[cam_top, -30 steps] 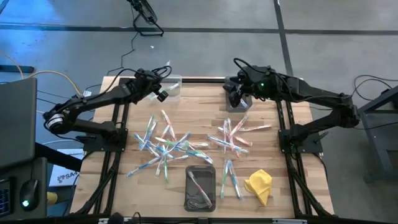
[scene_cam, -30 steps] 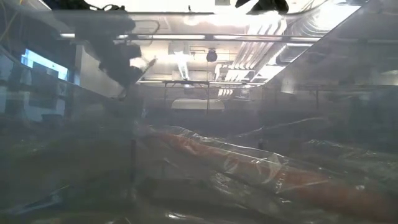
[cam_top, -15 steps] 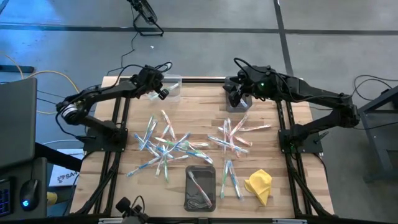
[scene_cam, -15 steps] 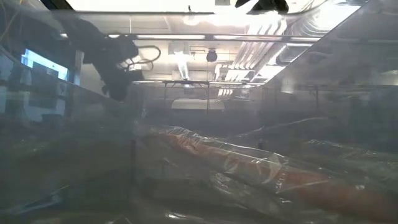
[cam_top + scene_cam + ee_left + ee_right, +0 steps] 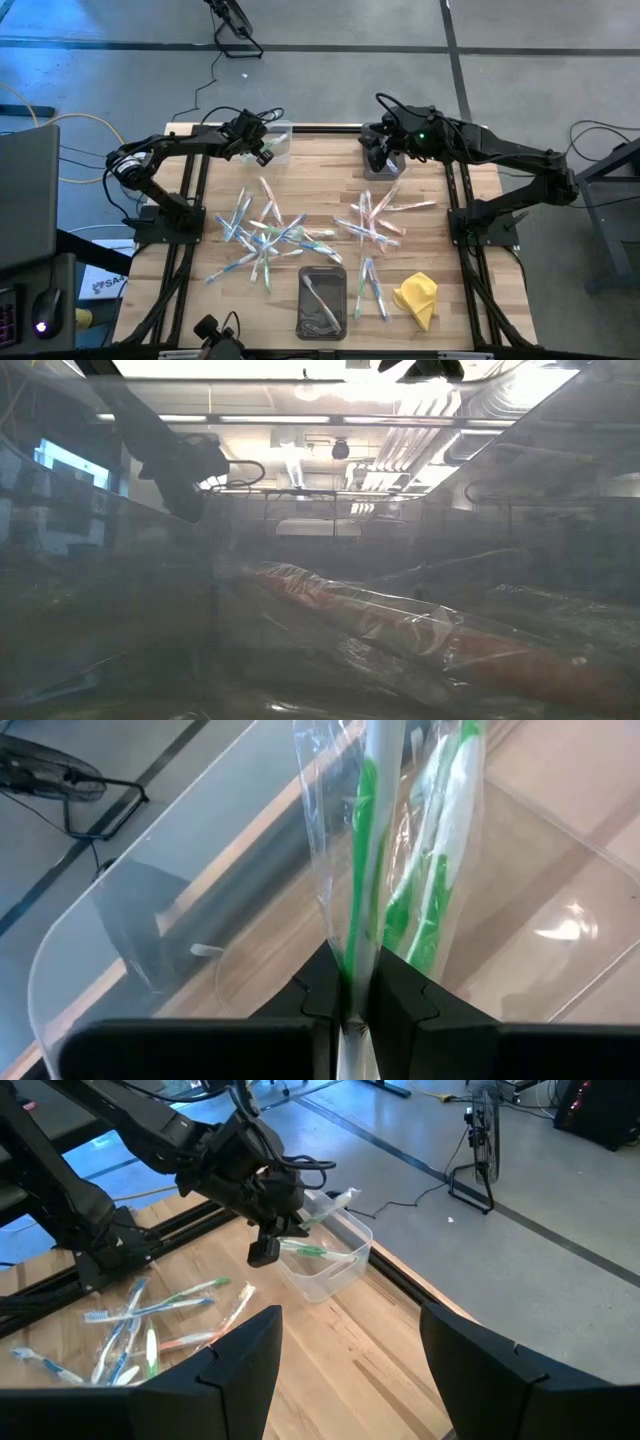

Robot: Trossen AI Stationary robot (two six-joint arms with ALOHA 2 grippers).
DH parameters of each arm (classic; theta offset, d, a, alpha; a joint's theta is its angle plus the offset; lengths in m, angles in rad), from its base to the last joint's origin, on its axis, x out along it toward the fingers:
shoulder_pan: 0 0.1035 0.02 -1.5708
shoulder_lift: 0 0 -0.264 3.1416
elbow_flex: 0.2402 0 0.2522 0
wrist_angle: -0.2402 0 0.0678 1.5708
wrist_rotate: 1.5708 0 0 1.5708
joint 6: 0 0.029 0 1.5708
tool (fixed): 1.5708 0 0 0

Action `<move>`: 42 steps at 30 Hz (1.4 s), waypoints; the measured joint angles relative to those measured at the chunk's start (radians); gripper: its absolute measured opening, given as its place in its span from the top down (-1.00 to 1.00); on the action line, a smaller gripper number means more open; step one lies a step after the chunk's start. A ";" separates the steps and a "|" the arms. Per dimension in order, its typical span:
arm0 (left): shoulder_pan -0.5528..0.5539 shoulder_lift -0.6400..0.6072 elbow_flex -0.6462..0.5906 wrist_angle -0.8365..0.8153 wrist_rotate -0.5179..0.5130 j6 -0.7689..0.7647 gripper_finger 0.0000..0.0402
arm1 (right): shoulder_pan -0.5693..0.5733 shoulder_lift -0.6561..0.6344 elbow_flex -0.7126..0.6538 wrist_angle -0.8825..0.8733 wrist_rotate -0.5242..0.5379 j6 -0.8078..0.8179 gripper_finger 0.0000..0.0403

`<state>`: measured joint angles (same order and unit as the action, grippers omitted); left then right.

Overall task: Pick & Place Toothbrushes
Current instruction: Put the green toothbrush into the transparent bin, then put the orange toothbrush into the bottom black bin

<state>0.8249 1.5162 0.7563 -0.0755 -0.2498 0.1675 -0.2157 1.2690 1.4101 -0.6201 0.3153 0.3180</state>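
My left claw (image 5: pixel 352 1010) is clenching a wrapped green toothbrush (image 5: pixel 368 840) over the clear bin (image 5: pixel 279 141) just below it, while my right claw (image 5: pixel 350 1370) is waiting spread wide, holding nothing. Dozens of toothbrushes (image 5: pixel 270 232) are lying on the wooden table (image 5: pixel 320 165) nearer me than both claws, with one dark tray (image 5: pixel 322 301) and one yellow cloth (image 5: pixel 417 296) nearer still.

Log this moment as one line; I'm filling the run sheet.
left gripper: shut on green toothbrush, over clear bin | right gripper: open, waiting at far edge

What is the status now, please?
Left pincer shut on green toothbrush, over clear bin. Right pincer open, waiting. Nothing in the way.
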 joint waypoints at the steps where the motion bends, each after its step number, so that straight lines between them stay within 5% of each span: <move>1: 0.000 0.000 0.000 0.005 -0.003 -0.008 0.87 | 0.000 0.000 0.000 0.000 0.000 0.000 -0.15; 18: 0.000 0.000 0.000 0.015 -0.015 -0.040 0.28 | 0.000 0.000 0.000 0.003 0.000 0.000 -0.15; 32: -0.003 -0.010 0.040 -0.044 0.079 -0.176 0.29 | 0.000 0.000 0.000 0.003 0.000 -0.005 -0.15; 42: -0.131 -0.010 0.129 -0.102 0.091 -0.177 0.56 | 0.000 0.000 0.000 0.003 0.000 -0.008 -0.15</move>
<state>0.6942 1.5066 0.8858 -0.1772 -0.1593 -0.0095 -0.2161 1.2690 1.4105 -0.6170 0.3156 0.3103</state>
